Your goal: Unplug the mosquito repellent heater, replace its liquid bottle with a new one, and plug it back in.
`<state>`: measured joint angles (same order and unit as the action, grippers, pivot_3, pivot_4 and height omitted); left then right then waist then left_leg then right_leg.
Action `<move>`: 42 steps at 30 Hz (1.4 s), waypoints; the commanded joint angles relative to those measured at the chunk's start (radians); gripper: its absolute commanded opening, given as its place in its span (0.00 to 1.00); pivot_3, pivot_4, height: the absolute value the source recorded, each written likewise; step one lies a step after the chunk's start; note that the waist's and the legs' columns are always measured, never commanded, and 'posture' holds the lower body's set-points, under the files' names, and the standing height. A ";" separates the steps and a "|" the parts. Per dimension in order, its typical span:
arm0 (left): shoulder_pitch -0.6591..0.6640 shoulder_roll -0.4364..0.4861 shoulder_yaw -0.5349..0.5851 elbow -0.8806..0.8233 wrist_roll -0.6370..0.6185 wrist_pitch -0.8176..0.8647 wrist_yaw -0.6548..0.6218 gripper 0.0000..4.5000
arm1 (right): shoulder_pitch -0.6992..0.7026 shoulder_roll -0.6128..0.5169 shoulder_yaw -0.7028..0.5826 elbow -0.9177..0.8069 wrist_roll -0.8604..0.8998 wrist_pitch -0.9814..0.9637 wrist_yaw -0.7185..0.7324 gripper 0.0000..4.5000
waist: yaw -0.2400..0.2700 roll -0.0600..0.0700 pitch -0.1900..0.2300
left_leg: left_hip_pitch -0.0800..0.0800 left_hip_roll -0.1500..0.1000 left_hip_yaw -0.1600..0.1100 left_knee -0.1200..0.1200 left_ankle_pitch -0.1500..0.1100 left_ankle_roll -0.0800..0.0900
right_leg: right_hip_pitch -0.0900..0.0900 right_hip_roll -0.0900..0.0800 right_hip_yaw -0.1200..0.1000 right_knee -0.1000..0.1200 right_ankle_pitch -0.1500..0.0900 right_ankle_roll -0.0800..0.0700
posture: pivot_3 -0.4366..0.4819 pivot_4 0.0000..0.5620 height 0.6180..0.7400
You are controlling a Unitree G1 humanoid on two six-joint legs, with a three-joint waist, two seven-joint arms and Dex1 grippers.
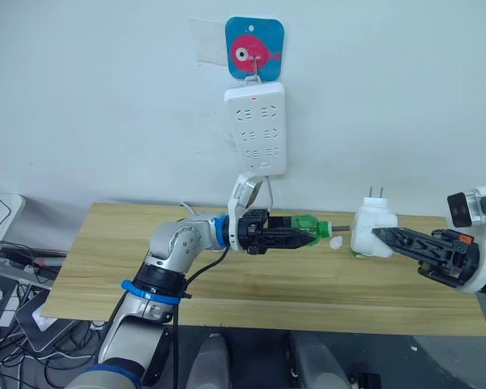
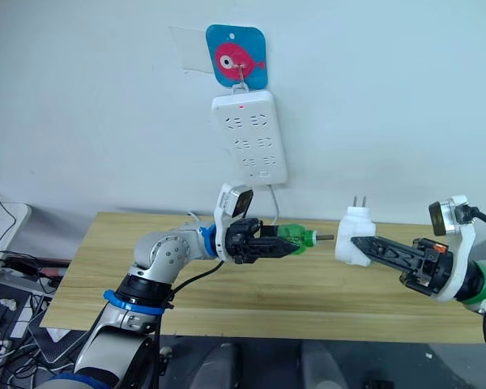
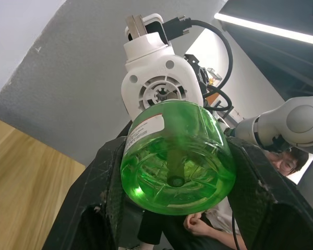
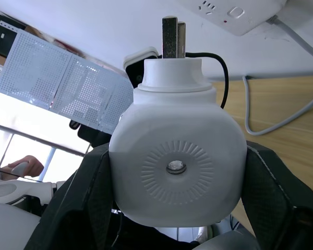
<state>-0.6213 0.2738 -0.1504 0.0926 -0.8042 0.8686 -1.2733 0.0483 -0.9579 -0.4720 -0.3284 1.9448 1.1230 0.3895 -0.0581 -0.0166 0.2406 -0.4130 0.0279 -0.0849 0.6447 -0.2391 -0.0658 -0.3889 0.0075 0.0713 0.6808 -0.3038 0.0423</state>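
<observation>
— Nearest in? Left pincer (image 1: 306, 235), pinching a green liquid bottle (image 1: 306, 228) held sideways above the wooden tabletop (image 1: 251, 279), wick end aimed toward the right.

— And opposite? Right pincer (image 1: 378, 233), clamped on the mosquito repellent heater (image 1: 373, 229), prongs (image 1: 376, 193) up, socket side facing the bottle. Wick tip just short of the heater, or barely in; hard to tell.

— Beneath the gap? Small white piece (image 1: 336, 241), kind unclear.

— Farther back? White power strip (image 1: 256, 128) hanging on the wall from a blue fish hook (image 1: 254, 48), red light lit, cord dropping toward the tabletop.
</observation>
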 commanded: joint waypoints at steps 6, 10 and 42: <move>-0.015 -0.002 -0.012 -0.008 0.008 -0.003 -0.028 0.51 | -0.001 -0.041 0.026 -0.044 0.027 -0.017 0.047 0.66 | 0.000 0.000 0.000 | 0.000 0.000 0.000 0.000 0.000 0.000 | 0.000 0.000 0.000 0.000 0.000 0.000 | 0.37 0.38 1.00; -0.010 -0.001 -0.019 -0.016 0.016 -0.005 -0.034 0.51 | -0.013 -0.048 0.038 -0.046 0.027 -0.021 0.051 0.66 | 0.000 0.000 0.000 | 0.000 0.000 0.000 0.000 0.000 0.000 | 0.000 0.000 0.000 0.000 0.000 0.000 | 0.37 0.38 1.00; -0.021 -0.012 -0.044 -0.035 0.023 -0.009 -0.056 0.51 | -0.069 -0.069 0.090 -0.022 0.027 -0.023 -0.030 0.66 | 0.000 0.001 0.000 | 0.000 0.000 0.000 0.001 0.000 0.000 | 0.000 0.000 0.000 0.001 0.000 -0.001 | 0.37 0.33 1.00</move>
<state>-0.6222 0.2712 -0.1877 0.0892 -0.7683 0.8671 -1.3025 -0.0114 -1.0203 -0.3681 -0.3472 1.9476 1.1073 0.3677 -0.0580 -0.0159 0.2402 -0.4129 0.0280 -0.0851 0.6452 -0.2390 -0.0658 -0.3889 0.0073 0.0711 0.6816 -0.3033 0.0416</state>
